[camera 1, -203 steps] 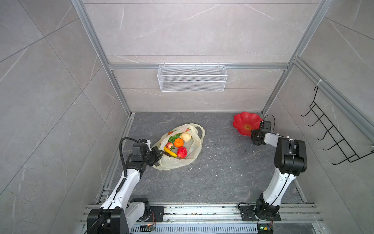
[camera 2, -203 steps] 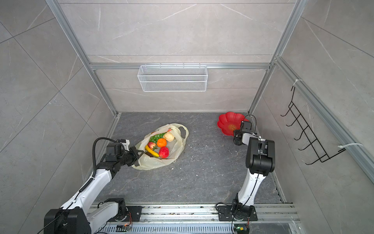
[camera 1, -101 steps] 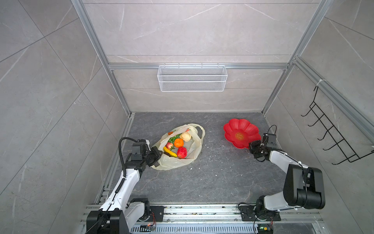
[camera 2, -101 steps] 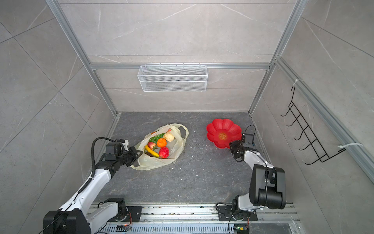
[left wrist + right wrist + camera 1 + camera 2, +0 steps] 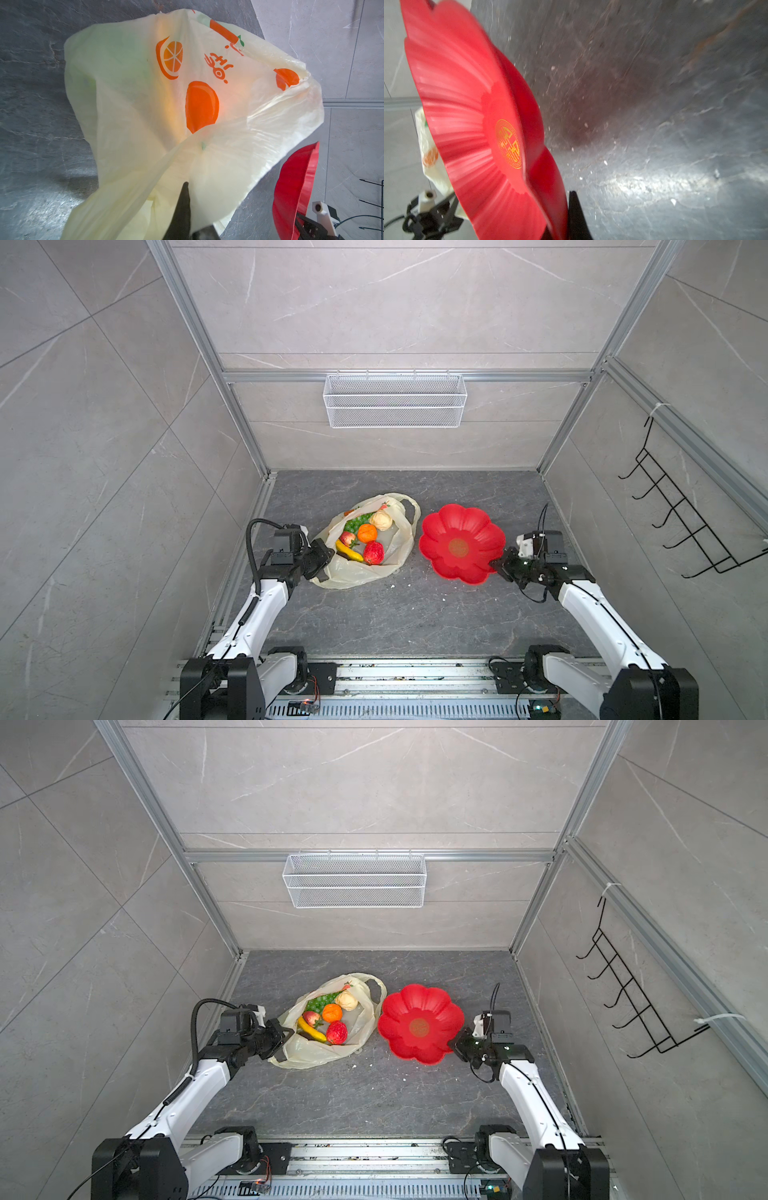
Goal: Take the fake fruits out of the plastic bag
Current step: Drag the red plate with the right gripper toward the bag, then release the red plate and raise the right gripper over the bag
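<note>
Your left gripper (image 5: 326,558) has its fingers (image 5: 182,207) pinched tight on a fold of the plastic bag (image 5: 357,574), at the bag's edge farthest from the red plate (image 5: 469,522). In the left wrist view the film stretches away from that dark finger. Your right gripper (image 5: 498,564) is clamped just as tightly on the plate's rim, on the side away from the bag; one finger (image 5: 576,214) shows pressed against the scalloped edge (image 5: 467,104). You cannot tell from these views whether the plate is off the floor (image 5: 395,614). The bag lies on the floor just beside the plate, nearly touching it, with its mouth open upward. All the fake fruits (image 5: 336,1031) are inside it. The strawberry (image 5: 373,552) and the orange (image 5: 367,533) sit nearest the plate, with the cream fruit (image 5: 381,521) behind them. The banana (image 5: 348,551), the apple (image 5: 348,538) and the grape bunch (image 5: 356,523) lie farther from the plate, toward your left gripper. One bag handle (image 5: 409,510) loops up close to the plate's rim. A wire basket (image 5: 395,402) hangs on the back wall, well apart from the plate.
</note>
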Controlling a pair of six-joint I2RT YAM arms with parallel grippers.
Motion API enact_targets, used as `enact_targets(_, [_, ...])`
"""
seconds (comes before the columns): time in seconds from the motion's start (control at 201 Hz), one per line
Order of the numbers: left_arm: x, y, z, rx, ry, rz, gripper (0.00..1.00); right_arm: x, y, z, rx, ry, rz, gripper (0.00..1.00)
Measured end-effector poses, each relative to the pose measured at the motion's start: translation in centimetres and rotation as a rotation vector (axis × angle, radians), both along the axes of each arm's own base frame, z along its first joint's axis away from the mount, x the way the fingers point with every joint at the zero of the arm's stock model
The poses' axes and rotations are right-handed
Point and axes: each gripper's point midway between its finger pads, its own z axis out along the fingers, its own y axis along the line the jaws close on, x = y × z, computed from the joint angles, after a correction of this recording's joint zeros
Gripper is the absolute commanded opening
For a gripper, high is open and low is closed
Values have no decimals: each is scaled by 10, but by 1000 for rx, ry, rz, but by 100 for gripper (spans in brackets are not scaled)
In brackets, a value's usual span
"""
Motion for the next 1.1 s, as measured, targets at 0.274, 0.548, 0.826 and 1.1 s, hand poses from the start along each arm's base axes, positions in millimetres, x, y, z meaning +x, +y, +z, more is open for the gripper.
enact_targets(0.274, [0, 3, 1, 16, 10, 15, 0, -42, 20, -28, -37, 55, 155, 1])
enact_targets(0.548, [1, 4, 2, 20, 8, 20, 0, -68, 32, -63, -47, 124, 244, 1])
enact_targets(0.826, [0, 4, 3, 17, 7, 17, 0, -67, 40, -77, -104, 133, 298, 5])
enact_targets(1.1, [-1, 4, 6, 17, -1, 17, 0, -61, 40, -77, -137, 100, 295, 24])
